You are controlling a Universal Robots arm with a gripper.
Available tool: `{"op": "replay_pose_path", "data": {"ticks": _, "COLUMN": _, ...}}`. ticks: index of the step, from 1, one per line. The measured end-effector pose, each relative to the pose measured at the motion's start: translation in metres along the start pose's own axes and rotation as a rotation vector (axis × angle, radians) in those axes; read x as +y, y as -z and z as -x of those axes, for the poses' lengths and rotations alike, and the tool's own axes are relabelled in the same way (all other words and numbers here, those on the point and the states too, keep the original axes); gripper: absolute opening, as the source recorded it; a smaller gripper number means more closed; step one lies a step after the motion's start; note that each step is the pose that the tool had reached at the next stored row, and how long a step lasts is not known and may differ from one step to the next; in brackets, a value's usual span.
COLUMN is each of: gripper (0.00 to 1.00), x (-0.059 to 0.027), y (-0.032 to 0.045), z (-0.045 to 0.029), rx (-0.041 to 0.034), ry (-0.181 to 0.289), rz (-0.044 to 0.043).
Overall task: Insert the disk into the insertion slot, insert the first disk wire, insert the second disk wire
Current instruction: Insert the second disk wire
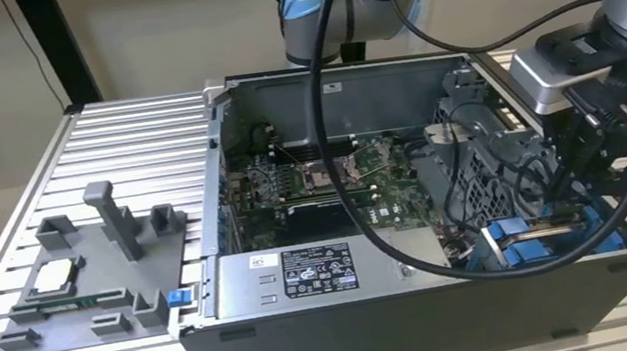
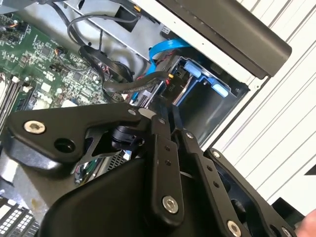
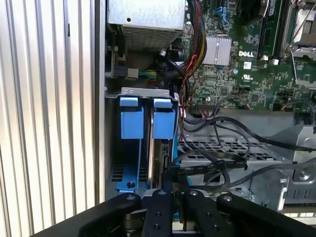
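Note:
The disk (image 3: 157, 157) stands on edge in its blue caddy (image 3: 163, 121) inside the insertion slot, at the open computer case's corner on the exterior view's right (image 1: 528, 243). Beside it is a second blue caddy (image 3: 131, 121) over an open bay. My gripper (image 3: 173, 186) hangs right over the disk's near end, fingers drawn close together on a black wire connector (image 2: 170, 83). Its black wire (image 3: 217, 165) runs off across the metal drive cage. In the exterior view the gripper (image 1: 560, 212) dips into the case just above the blue caddies. A blue flat wire (image 2: 167, 47) curves behind the bay.
A grey labelled power-supply box (image 1: 290, 277) lies along the case's front. The green motherboard (image 1: 328, 192) fills the middle, with loose black cables (image 1: 494, 180) over the drive cage. A grey fixture plate (image 1: 86, 275) sits on the slatted table at the exterior view's left.

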State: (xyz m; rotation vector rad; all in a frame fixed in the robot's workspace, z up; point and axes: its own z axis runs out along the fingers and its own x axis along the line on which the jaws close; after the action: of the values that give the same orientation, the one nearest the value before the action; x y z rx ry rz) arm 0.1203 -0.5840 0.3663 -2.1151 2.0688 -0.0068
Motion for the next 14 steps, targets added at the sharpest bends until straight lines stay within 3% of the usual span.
{"op": "replay_pose_path", "data": {"ticks": 14, "gripper": 0.00, "x": -0.0007, "y": -0.0018, "z": -0.0001, "rx": -0.0001, "ry": -0.007, "rz": -0.0037}}
